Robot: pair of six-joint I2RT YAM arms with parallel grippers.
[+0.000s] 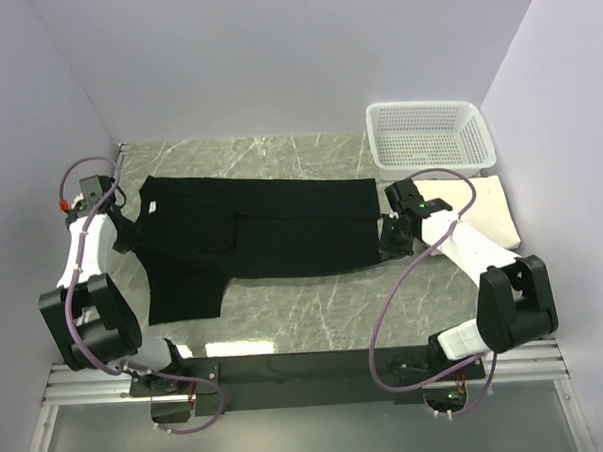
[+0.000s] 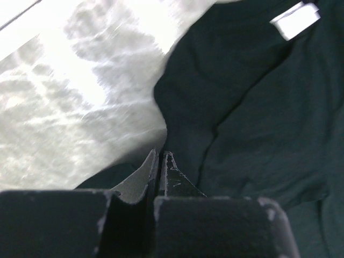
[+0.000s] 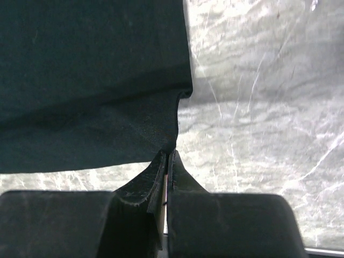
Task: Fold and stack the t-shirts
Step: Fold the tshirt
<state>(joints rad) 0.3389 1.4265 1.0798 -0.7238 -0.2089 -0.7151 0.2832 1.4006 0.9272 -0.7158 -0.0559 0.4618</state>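
Note:
The black t-shirt (image 1: 262, 228) lies spread across the marble table, collar end to the left, with one sleeve reaching toward the near edge. My left gripper (image 1: 134, 230) sits at its left edge, by the collar. In the left wrist view that gripper (image 2: 160, 154) is shut, with the black t-shirt (image 2: 258, 107) meeting its tips. My right gripper (image 1: 392, 240) is at the shirt's near right corner. In the right wrist view it (image 3: 169, 153) is shut on that corner of the black t-shirt (image 3: 91, 80), which hangs slightly off the table. The cream-white t-shirt (image 1: 489, 210) lies at the right, partly under my right arm.
A white mesh basket (image 1: 421, 105) stands at the back right, just behind the cream-white tee. White walls close in the table on the left, back and right. The marble tabletop (image 1: 315, 315) shows between the black shirt and the arm bases.

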